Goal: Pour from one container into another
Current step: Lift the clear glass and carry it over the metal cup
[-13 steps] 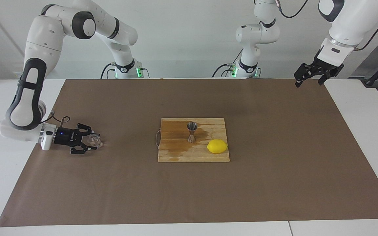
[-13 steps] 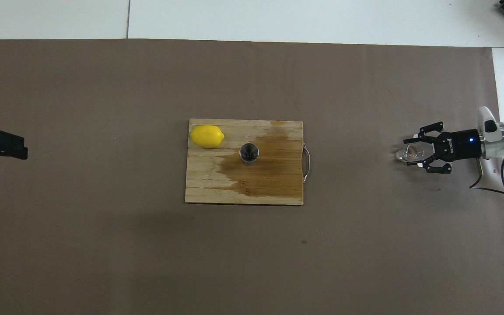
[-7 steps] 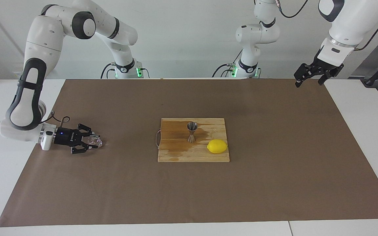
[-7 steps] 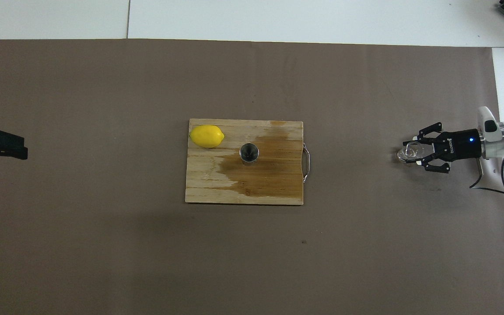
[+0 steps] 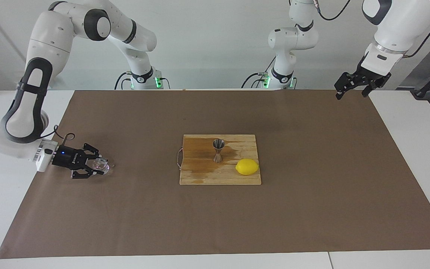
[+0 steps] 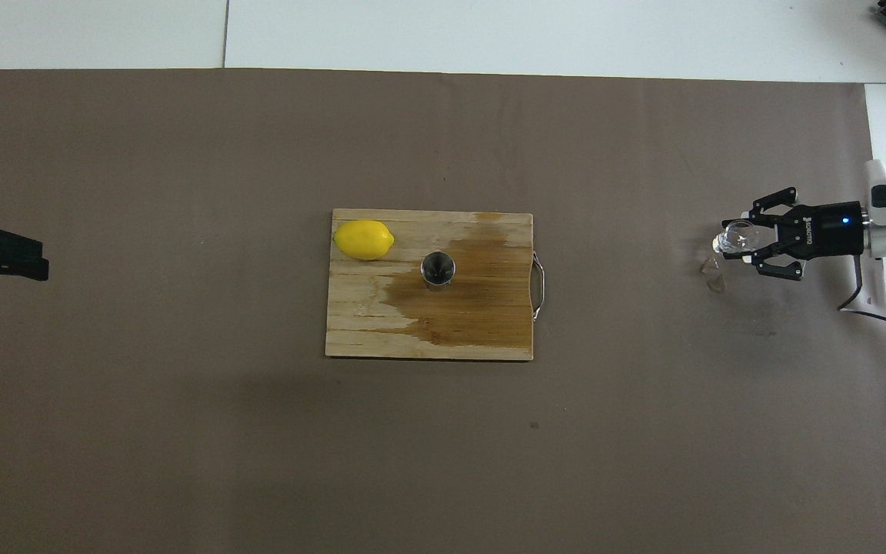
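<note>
Glass cup [image 5: 100, 164] pinched between right claw [image 5: 96, 166] fingertips, raised over the mat at the right arm's end; left claw [image 5: 352, 87] waiting, spread

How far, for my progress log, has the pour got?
Done: the right gripper is shut on the glass cup, low over the paper at the right arm's end of the table. In hand: only that grasp. Left: the whole carry to the jigger, upright on the cutting board, then the tipping. The left gripper waits, raised.
</note>
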### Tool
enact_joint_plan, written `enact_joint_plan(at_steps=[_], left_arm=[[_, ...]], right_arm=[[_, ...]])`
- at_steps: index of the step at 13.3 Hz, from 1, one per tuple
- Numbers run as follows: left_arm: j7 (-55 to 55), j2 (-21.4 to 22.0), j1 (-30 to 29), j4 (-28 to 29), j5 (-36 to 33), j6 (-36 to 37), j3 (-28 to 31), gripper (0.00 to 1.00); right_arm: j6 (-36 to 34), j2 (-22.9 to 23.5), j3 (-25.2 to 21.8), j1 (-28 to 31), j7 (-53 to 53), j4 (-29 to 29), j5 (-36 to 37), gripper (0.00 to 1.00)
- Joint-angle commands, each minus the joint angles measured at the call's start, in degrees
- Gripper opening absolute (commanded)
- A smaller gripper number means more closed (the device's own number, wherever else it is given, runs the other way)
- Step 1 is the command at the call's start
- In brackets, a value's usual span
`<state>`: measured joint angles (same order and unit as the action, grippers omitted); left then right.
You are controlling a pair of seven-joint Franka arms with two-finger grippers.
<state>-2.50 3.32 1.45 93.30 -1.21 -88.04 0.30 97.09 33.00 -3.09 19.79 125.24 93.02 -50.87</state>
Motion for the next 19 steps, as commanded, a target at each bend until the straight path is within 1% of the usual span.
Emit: enact_joint_plan(at_steps=[1, 3, 5, 7, 11, 15, 19], left_arm=[[-0.4, 1.3, 0.7, 1.5, -0.3, 0.1, 0.6, 1.0], [-0.4, 1.3, 0.7, 1.5, -0.3, 0.1, 0.6, 1.0], [-0.4, 1.3, 0.7, 1.5, -0.3, 0.1, 0.6, 1.0], [-0.4, 1.3, 0.7, 1.5, -0.3, 0.1, 0.6, 1.0], [-0.4, 1.3, 0.7, 1.5, -0.3, 0.1, 0.6, 1.0], [-0.4, 1.3, 0.7, 1.5, -0.3, 0.1, 0.6, 1.0], [-0.4, 1.3, 0.7, 1.5, -0.3, 0.1, 0.6, 1.0]], right_arm=[[2.2, -3.7, 0.1, -2.0, -2.4, 1.6, -1.0, 0.46], [2.8, -7.1, 0.1, -4.3, -6.0, 3.6, -1.2, 0.46], [4.9, -10.8, 0.1, -7.0, -9.5, 6.2, -1.2, 0.46], [5.1, -14.0, 0.0, -10.1, -12.7, 6.7, -1.0, 0.45], [7.4, -18.5, 0.0, -17.5, -19.2, 9.2, -0.5, 0.4], [12.1, -19.9, 0.0, -25.9, -24.4, 10.3, -0.5, 0.4], [14.5, -20.7, -0.2, -32.1, -25.0, 12.1, -0.4, 0.4]])
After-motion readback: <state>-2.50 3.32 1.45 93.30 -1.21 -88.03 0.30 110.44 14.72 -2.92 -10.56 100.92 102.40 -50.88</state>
